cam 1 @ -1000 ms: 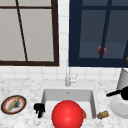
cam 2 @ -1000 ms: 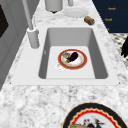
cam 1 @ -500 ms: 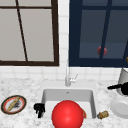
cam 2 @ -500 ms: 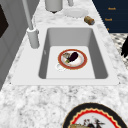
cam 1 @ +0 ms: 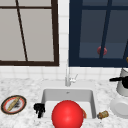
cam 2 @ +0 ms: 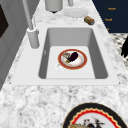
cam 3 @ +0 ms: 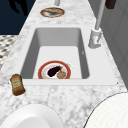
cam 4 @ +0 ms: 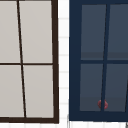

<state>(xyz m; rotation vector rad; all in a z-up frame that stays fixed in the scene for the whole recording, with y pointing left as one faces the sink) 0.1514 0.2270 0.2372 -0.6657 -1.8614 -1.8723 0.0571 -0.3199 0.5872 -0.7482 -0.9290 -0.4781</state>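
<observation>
**Open basin beside the left hand, one plate on its floor**

The left hand [cam 1: 39, 109] was held at the sink's [cam 2: 100, 60] left front edge. To its right, the basin floor was occupied by a red-rimmed plate [cam 2: 72, 59]; behind it, the way was barred by the faucet [cam 1: 68, 75].

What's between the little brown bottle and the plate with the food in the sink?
In the right side view, only the sink's wall separates the brown bottle from the red-rimmed plate.
</observation>
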